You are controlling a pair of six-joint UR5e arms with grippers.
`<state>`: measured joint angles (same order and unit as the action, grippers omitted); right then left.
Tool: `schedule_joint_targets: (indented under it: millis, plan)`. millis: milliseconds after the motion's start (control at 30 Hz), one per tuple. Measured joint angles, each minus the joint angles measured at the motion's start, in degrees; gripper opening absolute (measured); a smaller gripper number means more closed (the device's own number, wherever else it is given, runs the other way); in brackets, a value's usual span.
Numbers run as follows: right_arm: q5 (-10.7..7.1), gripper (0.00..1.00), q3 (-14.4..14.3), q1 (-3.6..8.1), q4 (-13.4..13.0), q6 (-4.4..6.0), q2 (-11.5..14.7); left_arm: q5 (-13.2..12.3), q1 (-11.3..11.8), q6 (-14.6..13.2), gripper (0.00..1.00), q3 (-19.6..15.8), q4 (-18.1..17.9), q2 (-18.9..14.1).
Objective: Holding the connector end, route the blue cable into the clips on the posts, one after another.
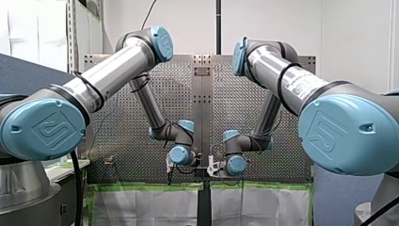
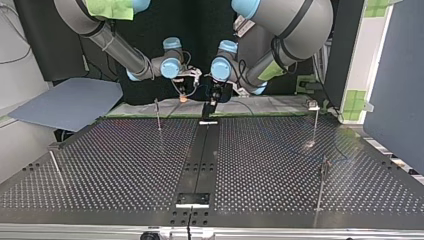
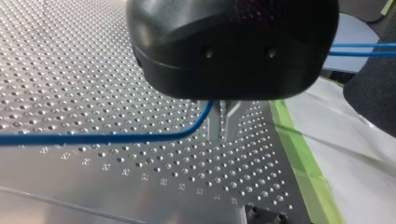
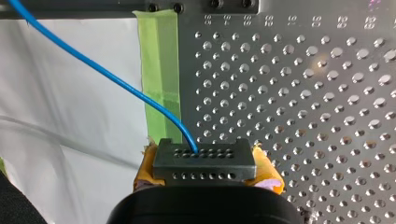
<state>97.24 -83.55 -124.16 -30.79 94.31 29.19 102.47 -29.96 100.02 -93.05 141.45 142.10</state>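
As the connector sits now: the black connector (image 4: pixel 204 161) is clamped by its two short sides between the yellow pads (image 4: pixel 269 173) of my right gripper (image 4: pixel 205 176), whose fingers press onto it.
Blue cable: the blue cable (image 4: pixel 116 81) leaves a hole in the connector's outer face. It bends over the green tape (image 4: pixel 161 60) and the white sheet (image 4: pixel 70 121), away from the gripper.
Left gripper: on my left gripper (image 3: pixel 223 137) the metal fingers (image 3: pixel 215 123) stand almost together. The cable comes in low over the bench (image 3: pixel 93 70) and meets them at their root, and blue strands show again past the body. I judge that they pinch the cable lightly, as a guide.
Place: in the top view both grippers hang close beside each other over the middle of the bench's far edge.
Posts: the thin posts (image 2: pixel 158 114) stand well apart, left and right. The cable is too thin to trace there, and I see it in none of the clips.
Handling: the cable looks light, thin and limp with some spring. It can probably be pulled taut but not pushed. The connector looks rigid, and its flat sides suit a firm grip.
Where to hold: on the connector body, never on the wire at its exit bend, which is likely the weak spot. A second, looser hold goes a little way along the cable.
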Motion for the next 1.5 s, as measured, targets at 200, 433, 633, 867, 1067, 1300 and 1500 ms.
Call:
schedule_joint_targets:
  millis: [200, 433, 633, 867, 1067, 1300, 1500]
  plan:
    - [-0.16, 0.0, -0.4, 1.33, -0.7, 0.02, -0.3, -0.2, 0.0, 1.0, 0.07, 0.0, -1.3, 0.3]
    - [-0.34, 0.0, -2.5, 2.72, -2.7, 0.03, -0.3, -0.6, -0.6, 1.5, 0.07, 0.0, -2.4, 1.1]
    - [-0.64, 0.0, -4.3, 3.91, -4.5, 0.1, -0.3, -0.6, -1.1, 2.4, 0.07, 0.0, -3.5, 1.5]
    - [-0.81, 0.0, -5.4, 5.05, -5.1, 0.11, -0.3, -0.7, -1.9, 3.8, 0.07, 0.0, -5.2, 3.0]
    - [-0.82, 0.0, -6.9, 6.22, -6.2, 0.13, -0.3, -0.9, -3.0, 4.9, 0.07, 0.0, -6.6, 6.1]
    - [-0.9, 0.0, -9.6, 7.44, -8.3, 0.08, -0.3, -0.9, -3.9, 5.4, 0.07, 0.0, -6.7, 8.8]
    - [-0.88, 0.0, -12.0, 8.12, -9.4, 0.03, 0.0, -1.2, -4.7, 6.2, 0.07, 0.0, -6.5, 9.0]
